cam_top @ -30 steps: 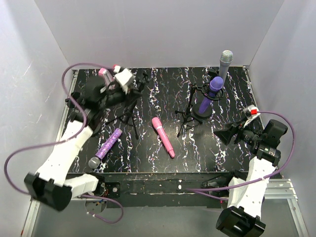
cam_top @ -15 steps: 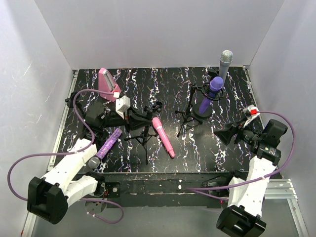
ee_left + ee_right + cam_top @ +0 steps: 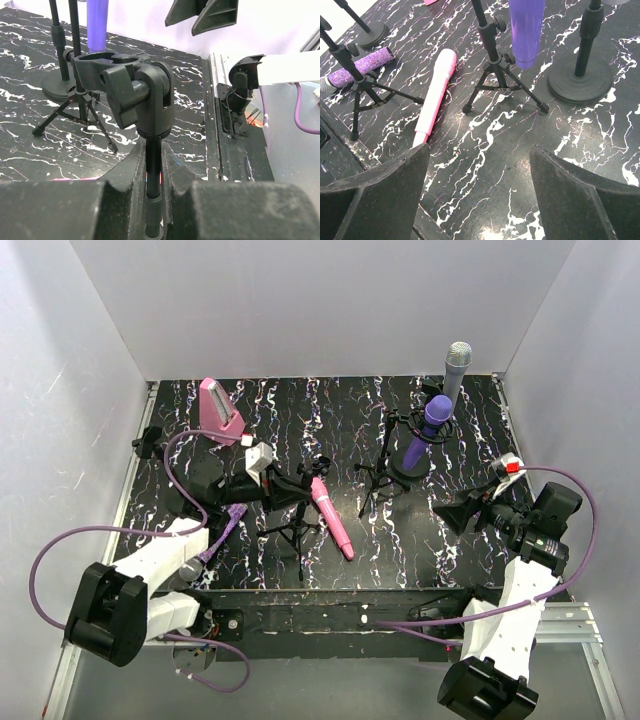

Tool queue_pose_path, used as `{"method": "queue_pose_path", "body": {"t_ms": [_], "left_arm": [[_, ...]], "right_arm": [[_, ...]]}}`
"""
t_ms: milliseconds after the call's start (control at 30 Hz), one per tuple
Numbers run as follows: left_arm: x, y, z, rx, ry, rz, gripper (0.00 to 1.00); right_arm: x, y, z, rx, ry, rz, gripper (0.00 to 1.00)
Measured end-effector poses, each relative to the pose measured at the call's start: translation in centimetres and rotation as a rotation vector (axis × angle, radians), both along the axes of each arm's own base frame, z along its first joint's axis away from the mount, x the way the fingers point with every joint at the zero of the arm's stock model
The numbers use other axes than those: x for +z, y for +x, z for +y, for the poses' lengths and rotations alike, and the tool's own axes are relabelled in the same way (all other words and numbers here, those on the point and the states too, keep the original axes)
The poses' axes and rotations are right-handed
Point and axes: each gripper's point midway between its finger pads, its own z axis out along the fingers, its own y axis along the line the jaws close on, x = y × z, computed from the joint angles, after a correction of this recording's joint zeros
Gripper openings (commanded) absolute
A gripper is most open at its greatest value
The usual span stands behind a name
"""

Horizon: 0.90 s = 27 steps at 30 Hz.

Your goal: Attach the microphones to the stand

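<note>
Right now, left arm: I have it reaching in from the near left corner, forearm low over the counter (image 3: 340, 410), wrist pointing right toward the middle.
Left pincer (image 3: 152, 192): clamped shut on the thin black pole of a small tripod stand (image 3: 125, 85), which rises between the two padded fingers (image 3: 55, 210).
Tripod stand: matte black plastic and metal, with a round knob and an empty ring-shaped clip on top; three thin legs splay below. I cannot tell whether all its feet touch the counter.
Right arm: folded back at the right edge, wrist aimed left and slightly down.
Right pincer (image 3: 480, 185): jaws spread wide, gripping nothing, hovering above bare counter.
Pink microphone (image 3: 331, 518): smooth plastic stick lying flat mid-counter, just right of the tripod's legs.
Glittery purple microphone (image 3: 357, 67): sparkly barrel lying flat near the left arm, partly hidden by it from above.
Dark purple microphone (image 3: 428, 430): glossy, rounded head up, tilted in a stand clip at the rear right.
Silver-grey microphone (image 3: 455, 370): upright just behind the dark purple one, mesh head on top.
Counter: black, with white marble-like veins.
</note>
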Motion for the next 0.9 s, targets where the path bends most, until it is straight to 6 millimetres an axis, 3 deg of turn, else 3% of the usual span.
{"method": "queue_pose_path", "body": {"t_ms": [67,233,633,767,900], "left_arm": [[-0.5,0.2,0.1,0.018,0.012,0.006,0.09],[-0.8,0.5,0.7,0.077,0.046,-0.012,0.13],[-0.8,-0.8,2.5,0.162,0.119,-0.046,0.70],[-0.4,-1.6,3.3,0.192,0.138,-0.056,0.97],[0.6,-2.2,4.6,0.263,0.159,-0.064,0.98]], "right_arm": [[0.0,0.0,0.0,0.000,0.000,0.000,0.88],[0.0,0.0,0.0,0.001,-0.001,-0.001,0.88],[-0.1,-0.5,0.4,0.026,0.003,-0.001,0.88],[0.2,-1.2,0.7,0.052,-0.007,0.002,0.88],[1.2,-1.9,1.1,0.097,-0.041,-0.011,0.88]]}}
